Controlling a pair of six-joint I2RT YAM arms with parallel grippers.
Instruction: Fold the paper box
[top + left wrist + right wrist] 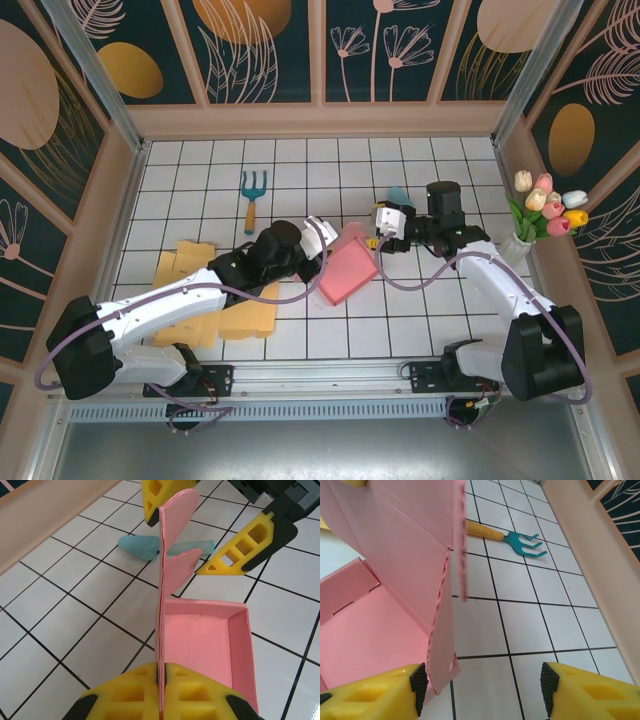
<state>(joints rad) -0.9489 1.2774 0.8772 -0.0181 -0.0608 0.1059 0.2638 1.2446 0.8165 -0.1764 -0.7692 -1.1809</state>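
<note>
The left gripper (161, 692) is clamped on the near edge of the pink box's (200, 645) upright lid, and the box's open tray lies on the worktop (60, 630) just right of that lid. At the lid's far end the right gripper (482, 682) stands with its jaws apart, one finger on either side of the rounded tabs. Beyond the box lies a teal object (137, 547), and a fork (253, 190) lies farther off to the box's left.
</note>
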